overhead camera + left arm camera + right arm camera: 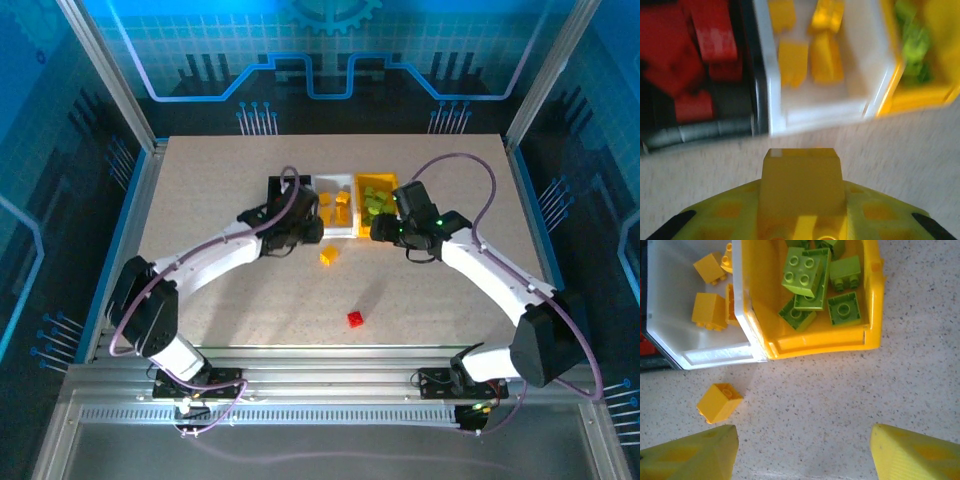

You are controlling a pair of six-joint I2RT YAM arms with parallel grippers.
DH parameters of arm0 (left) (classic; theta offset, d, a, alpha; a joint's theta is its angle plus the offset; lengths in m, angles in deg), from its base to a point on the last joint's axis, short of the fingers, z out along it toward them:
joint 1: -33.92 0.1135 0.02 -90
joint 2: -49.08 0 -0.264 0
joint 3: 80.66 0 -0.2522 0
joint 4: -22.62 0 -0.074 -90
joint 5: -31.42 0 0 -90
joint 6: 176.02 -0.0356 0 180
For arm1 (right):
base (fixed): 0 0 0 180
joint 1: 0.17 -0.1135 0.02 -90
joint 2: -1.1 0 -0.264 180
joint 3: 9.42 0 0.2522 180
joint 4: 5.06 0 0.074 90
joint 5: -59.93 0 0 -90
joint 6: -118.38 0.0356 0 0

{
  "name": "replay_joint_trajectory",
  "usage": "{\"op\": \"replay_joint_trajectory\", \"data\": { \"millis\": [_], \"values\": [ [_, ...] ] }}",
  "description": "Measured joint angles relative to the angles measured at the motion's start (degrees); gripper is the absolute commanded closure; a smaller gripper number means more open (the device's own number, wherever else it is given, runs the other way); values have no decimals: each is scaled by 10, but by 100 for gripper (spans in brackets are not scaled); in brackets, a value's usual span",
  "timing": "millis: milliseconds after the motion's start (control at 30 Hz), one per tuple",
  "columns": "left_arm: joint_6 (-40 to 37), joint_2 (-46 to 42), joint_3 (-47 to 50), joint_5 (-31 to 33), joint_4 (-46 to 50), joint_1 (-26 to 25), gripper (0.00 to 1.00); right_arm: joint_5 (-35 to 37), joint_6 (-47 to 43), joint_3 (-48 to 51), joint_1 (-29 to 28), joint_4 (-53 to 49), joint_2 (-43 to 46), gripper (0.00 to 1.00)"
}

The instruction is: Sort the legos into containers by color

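Three containers stand in a row: a black bin (747,107) with red legos (712,32), a white bin (825,107) with yellow legos (792,60), and a yellow bin (815,342) with lime green legos (805,275). My left gripper (802,222) is shut on a yellow lego (802,175), just in front of the white bin (338,228). My right gripper (802,455) is open over bare table in front of the yellow bin. A loose yellow lego (719,402) lies left of its left finger. A red lego (355,319) lies nearer the arms.
The speckled table (250,300) has bare room left, right and in front of the bins. Both arms (215,255) reach in from the near edge, and their cables (470,170) arch above them. Metal rails (320,385) run along the near edge.
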Motion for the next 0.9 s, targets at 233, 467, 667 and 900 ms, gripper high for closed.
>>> {"op": "replay_joint_trajectory", "data": {
  "millis": [233,467,667,900],
  "values": [
    [-4,137,-173,-5,-13,33,68,-1,5,11,0,-3,8,29],
    [-6,271,-289,-17,17,39,64,-1,13,29,0,-6,21,29],
    [-14,312,-321,-29,44,39,37,-1,16,39,0,-15,37,29],
    [-14,277,-291,-40,39,31,19,1,18,39,0,-16,48,29]
  ]
}}
